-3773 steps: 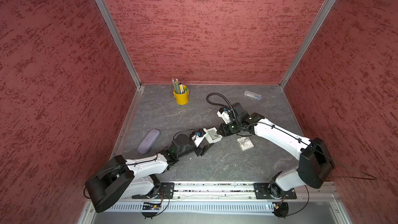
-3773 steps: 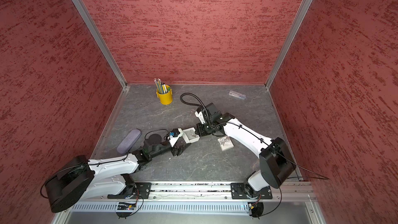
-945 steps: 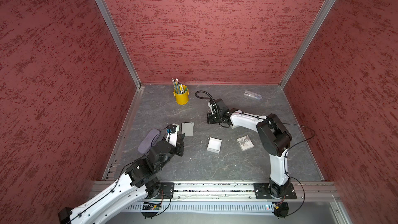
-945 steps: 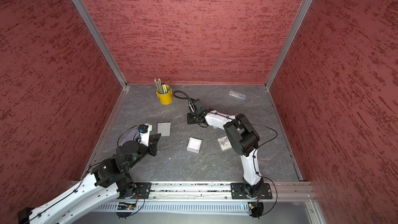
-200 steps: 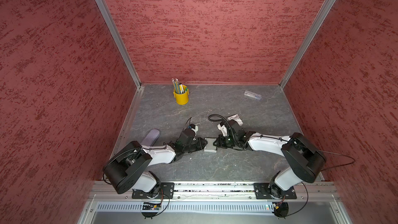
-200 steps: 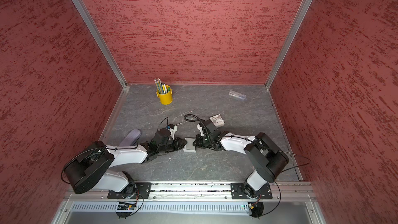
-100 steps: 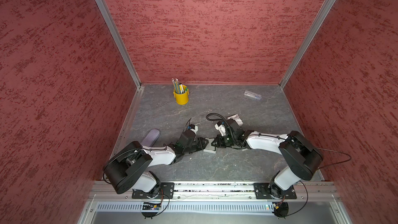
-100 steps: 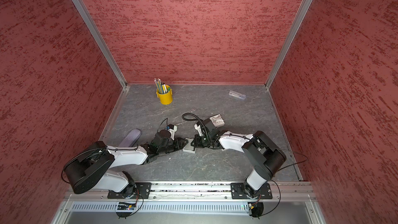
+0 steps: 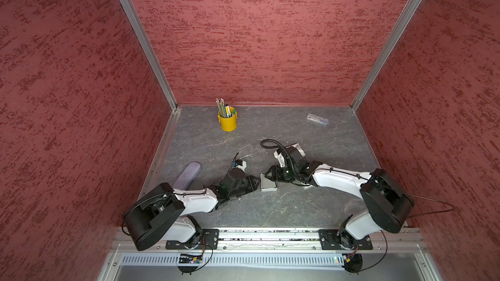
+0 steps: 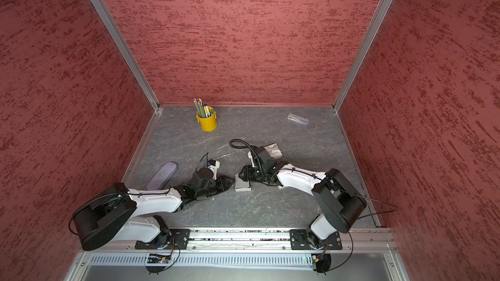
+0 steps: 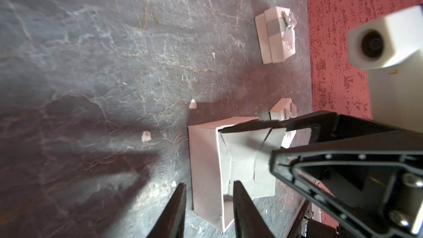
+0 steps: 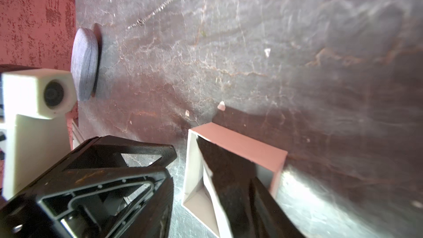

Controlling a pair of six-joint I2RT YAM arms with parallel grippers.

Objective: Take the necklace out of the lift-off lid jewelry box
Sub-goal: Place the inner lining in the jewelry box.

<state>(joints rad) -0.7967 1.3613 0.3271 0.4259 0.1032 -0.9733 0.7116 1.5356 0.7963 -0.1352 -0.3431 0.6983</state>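
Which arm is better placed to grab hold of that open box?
Probably left: the left claw straddles the jewelry box's wall, one finger inside, one outside, ready to close. The right claw reaches inside it.

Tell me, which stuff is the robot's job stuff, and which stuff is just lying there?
For the job: open jewelry box, necklace chain, patterned white box piece.

Just lying about: yellow pencil cup, purple case, clear plastic tube.

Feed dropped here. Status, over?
Left gripper, right gripper open at box. Necklace out, on table. Nothing in the way.
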